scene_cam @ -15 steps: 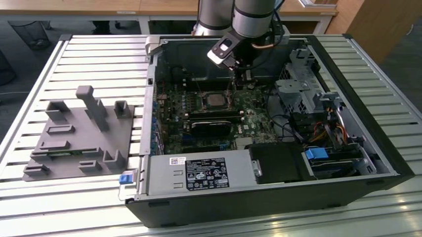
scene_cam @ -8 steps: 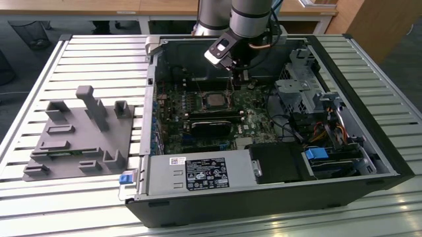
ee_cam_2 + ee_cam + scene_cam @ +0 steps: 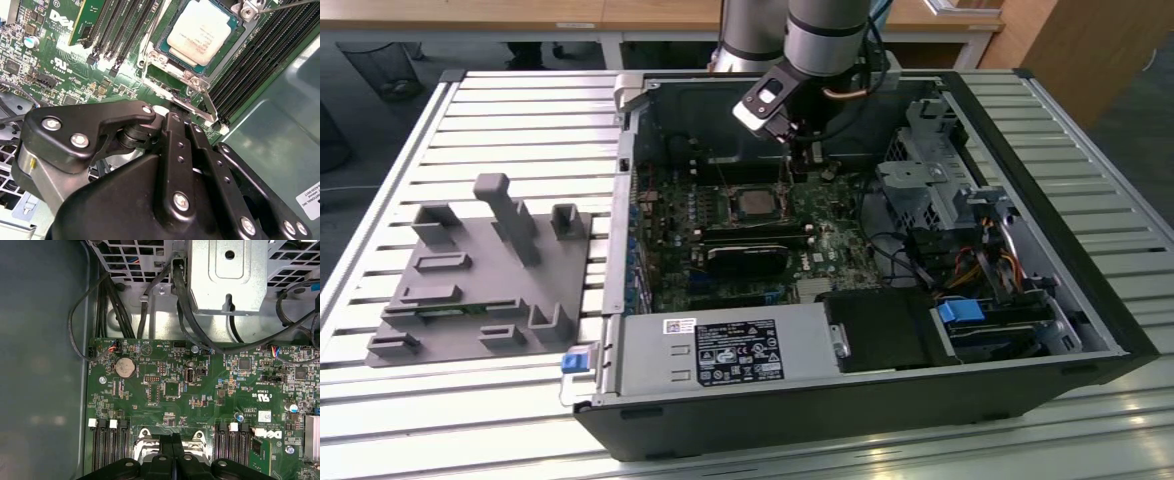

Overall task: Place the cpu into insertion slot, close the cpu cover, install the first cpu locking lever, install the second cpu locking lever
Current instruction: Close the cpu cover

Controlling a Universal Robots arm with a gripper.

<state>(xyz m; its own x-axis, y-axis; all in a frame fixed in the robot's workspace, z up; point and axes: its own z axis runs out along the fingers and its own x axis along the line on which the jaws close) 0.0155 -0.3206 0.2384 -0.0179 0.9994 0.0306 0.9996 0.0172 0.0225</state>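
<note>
- The gripper, black jointed metal with bright screw heads, looms closest in both wrist views. Its two fingers lie pressed together with no gap. Whether anything thin is pinched between them I cannot tell.
- Its tips sit low over the board, just beside a thin steel lever that runs along the slot's edge.
- The cpu, a flat square with a pale silvery top, sits in the slot. The cover, a thin silver frame, is still raised, not closed over it.
- Long black memory slots flank the slot on two sides.
- The board is green and densely studded, with a round coin cell.
- The case, an open black steel box on its side, holds the board.
- By the exterior view's clock, the case also holds a grey power supply at six o'clock. A perforated drive cage with cables is at three o'clock, and a blue tab at four.
- Inside the case, a long black module lies at six o'clock of the cpu.
- In the exterior view the gripper hangs near the cpu, at one o'clock of it.
- The case rests on a table of pale metal slats.
- A grey plastic fixture with upright posts stands at nine o'clock, apart from the case.
- Wooden desks stand at twelve o'clock.
</note>
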